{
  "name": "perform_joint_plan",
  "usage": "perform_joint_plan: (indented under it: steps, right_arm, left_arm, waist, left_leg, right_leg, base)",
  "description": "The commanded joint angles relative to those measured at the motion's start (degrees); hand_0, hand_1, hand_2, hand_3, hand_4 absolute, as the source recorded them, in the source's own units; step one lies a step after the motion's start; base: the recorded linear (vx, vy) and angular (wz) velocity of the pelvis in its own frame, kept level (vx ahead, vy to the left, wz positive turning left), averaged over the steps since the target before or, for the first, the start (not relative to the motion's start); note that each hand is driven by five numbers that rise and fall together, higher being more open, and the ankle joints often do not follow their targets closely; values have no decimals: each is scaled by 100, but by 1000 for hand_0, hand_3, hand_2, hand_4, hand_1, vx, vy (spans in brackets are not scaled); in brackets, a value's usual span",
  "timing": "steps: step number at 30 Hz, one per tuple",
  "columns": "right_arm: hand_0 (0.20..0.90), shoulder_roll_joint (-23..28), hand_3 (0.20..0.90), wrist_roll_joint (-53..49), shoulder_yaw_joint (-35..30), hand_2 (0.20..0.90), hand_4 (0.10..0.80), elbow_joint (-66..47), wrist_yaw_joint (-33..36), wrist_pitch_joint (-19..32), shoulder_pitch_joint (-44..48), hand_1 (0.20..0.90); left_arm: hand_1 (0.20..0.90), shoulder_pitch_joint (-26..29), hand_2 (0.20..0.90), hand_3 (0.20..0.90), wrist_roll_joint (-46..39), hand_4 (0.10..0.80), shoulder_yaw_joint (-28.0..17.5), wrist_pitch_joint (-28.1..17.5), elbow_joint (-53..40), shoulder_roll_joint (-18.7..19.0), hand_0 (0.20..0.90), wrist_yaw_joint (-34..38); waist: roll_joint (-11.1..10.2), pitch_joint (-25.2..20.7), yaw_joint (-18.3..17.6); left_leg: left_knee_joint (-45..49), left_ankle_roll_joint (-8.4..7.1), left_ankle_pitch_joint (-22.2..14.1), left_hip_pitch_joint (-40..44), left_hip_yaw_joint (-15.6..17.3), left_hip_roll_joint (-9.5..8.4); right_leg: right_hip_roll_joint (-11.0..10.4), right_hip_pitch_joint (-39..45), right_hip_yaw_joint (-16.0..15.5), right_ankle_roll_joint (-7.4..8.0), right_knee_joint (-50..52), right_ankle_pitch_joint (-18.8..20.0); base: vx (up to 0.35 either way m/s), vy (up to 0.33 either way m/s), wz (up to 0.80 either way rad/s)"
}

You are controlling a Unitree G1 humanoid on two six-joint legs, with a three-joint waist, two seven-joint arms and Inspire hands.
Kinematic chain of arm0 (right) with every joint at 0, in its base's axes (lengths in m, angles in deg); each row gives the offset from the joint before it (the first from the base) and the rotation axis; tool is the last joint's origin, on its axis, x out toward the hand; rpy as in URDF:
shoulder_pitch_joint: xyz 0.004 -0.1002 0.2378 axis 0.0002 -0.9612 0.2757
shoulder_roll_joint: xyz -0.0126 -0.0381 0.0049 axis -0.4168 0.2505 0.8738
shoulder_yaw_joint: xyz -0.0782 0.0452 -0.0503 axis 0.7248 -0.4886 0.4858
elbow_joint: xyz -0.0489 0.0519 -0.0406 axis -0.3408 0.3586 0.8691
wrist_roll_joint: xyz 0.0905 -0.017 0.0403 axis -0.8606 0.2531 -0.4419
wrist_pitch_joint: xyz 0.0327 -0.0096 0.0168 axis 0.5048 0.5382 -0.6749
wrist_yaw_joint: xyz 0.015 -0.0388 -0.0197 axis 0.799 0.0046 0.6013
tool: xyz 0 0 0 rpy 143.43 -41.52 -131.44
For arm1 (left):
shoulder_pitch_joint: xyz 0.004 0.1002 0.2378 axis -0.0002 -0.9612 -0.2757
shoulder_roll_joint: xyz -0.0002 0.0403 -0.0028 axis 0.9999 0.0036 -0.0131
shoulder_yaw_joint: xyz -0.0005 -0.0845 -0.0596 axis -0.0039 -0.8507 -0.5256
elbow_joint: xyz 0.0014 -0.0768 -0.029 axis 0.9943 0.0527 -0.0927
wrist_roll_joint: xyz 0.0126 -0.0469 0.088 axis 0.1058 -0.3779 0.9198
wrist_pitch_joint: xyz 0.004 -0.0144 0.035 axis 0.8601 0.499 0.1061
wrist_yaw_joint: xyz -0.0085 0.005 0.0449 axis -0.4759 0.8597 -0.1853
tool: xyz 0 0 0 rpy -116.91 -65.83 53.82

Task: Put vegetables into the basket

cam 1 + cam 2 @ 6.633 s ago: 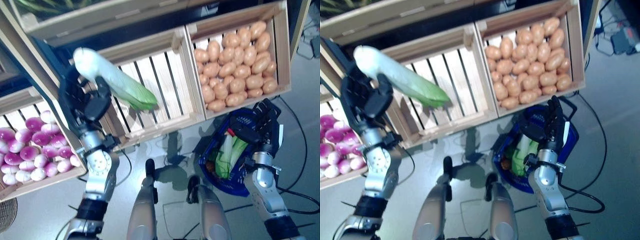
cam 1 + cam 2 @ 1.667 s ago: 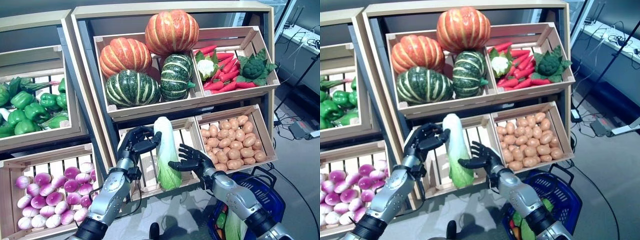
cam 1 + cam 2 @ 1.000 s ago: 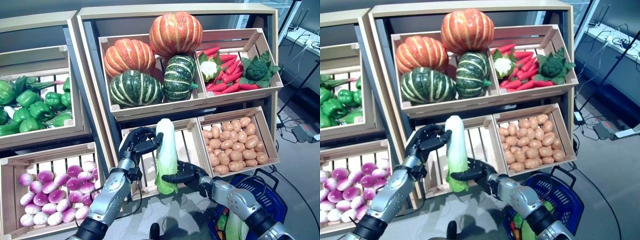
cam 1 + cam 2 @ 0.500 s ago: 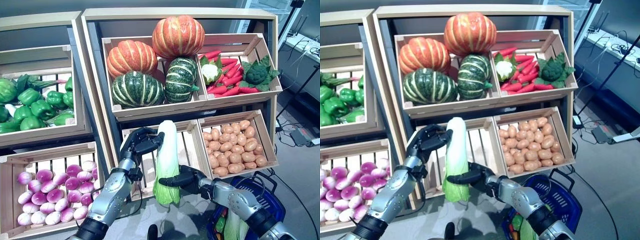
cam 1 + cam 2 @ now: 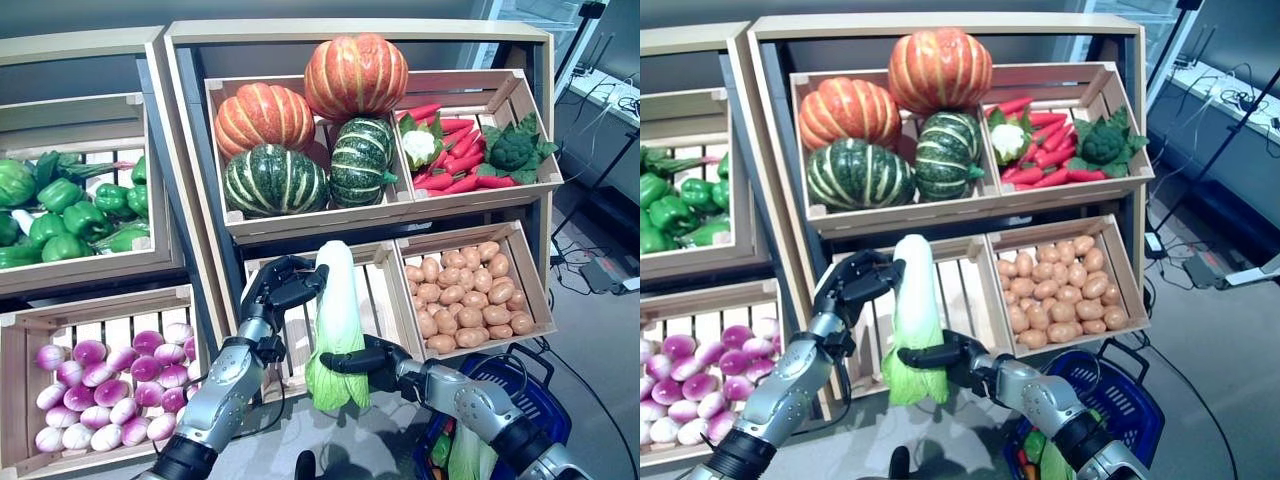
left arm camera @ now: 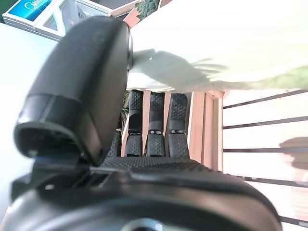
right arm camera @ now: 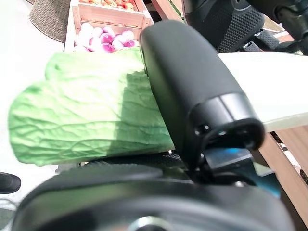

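Both dark robot hands are gripping the long pale napa cabbage upright before the empty slatted wooden crate, left hand curling near its white top, right hand clasping its green leafy bottom, blue plastic basket lower right.

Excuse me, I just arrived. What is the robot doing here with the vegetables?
The robot holds a long white-and-green napa cabbage upright with both hands, in front of the empty slatted wooden crate. The left robot hand grips its white upper part; the right robot hand is curled round its leafy green lower end. The blue plastic basket, already holding some greens, waits lower right. The cabbage is not yet in it.
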Motion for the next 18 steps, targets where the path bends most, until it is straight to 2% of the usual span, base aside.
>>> perform_joint_plan:
  steps: [1,2,3,10,18]
  right_arm:
    - [300,-244,300,-600,-242,300,400,-325,-314,980,461,300]
    - [300,-196,300,-621,-294,300,400,-395,-324,1029,434,300]
    - [300,-156,300,-628,-339,300,400,-437,-342,1082,412,300]
    - [300,234,300,-515,-918,300,400,-843,-458,1546,71,300]
    - [300,407,300,-296,-1636,300,400,-1024,-385,1914,-310,300]
  left_arm:
    - [368,851,368,368,-49,445,-108,-780,-130,14,368,-332]
    - [665,843,665,665,-52,643,-127,-780,-141,30,665,-380]
    - [900,839,900,900,-77,800,-136,-780,-151,45,900,-398]
    - [900,687,900,900,-344,800,-356,-746,-267,157,900,-842]
    - [900,627,900,900,-623,800,-525,-624,-320,163,900,-1271]
  waist:
    - [-134,-285,111]
    - [-130,-279,104]
    - [-125,-275,96]
    - [-84,-242,21]
    - [-56,-200,-75]
  left_leg:
    - [15,-299,-955,653,142,240]
    - [15,-302,-957,658,148,245]
    - [15,-302,-957,658,150,247]
    - [15,-296,-974,691,195,272]
    - [15,-302,-997,703,239,315]
  right_leg:
    - [-382,-504,168,-71,3,737]
    - [-380,-503,172,-67,2,738]
    - [-377,-506,179,-67,5,737]
    - [-351,-508,239,-55,40,708]
    - [-314,-521,280,-32,34,698]
  base:
    - [0,0,0]
    - [0,0,0]
    - [0,0,0]
    - [0,0,0]
    - [-13,-22,-4]
